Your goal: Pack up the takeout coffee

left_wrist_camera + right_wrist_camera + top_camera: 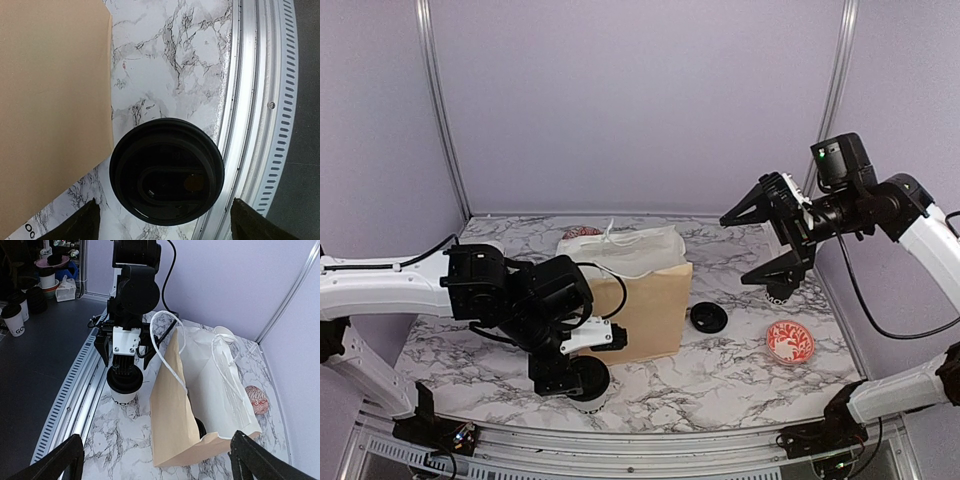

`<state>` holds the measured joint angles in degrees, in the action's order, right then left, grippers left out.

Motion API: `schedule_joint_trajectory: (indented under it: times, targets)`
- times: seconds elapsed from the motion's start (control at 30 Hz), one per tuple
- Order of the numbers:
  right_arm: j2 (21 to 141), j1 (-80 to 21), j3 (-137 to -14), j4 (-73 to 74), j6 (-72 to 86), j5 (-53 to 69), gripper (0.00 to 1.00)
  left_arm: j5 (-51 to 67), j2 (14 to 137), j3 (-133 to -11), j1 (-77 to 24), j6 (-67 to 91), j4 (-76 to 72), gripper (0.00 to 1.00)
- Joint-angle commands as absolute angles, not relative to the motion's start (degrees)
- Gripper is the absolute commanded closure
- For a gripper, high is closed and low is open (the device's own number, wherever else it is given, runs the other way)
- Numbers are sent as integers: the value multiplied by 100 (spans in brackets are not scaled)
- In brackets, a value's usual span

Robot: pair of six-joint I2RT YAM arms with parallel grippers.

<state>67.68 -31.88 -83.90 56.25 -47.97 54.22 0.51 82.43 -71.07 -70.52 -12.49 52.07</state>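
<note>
Coffee cup (166, 171) between bag (50, 100) and table edge (220, 60) | left gripper (164, 204) wide astride | right gripper (737, 250) wide, empty

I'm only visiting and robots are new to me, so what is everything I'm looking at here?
lidded coffee cup: one, white with black lid, front left by the table edge
partly hidden cup: probably one, white with black lettering, right side, mostly blocked from view
paper bag: one, tan with white handles, table centre, open
loose lid: one, black, right of the bag
patterned bowls: two, red and white, one front right, one behind the bag
table: one, white-grey marble
left gripper: one, black, open, straddling the cup's lid
right gripper: one, black, open, raised at the right
</note>
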Motion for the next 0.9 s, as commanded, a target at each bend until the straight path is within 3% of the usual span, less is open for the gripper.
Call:
schedule_joint_trajectory:
  times: [0.0,0.87]
  targets:
    - [6728,-3103,-8331,5354,-4671,5613,1,35,8394,-7135,-7075,-1375,5120,9]
    - [6695,-3094,-8099,5247,-4712,5581,2,176,8891,-7129,-7066,-1460,5098,23]
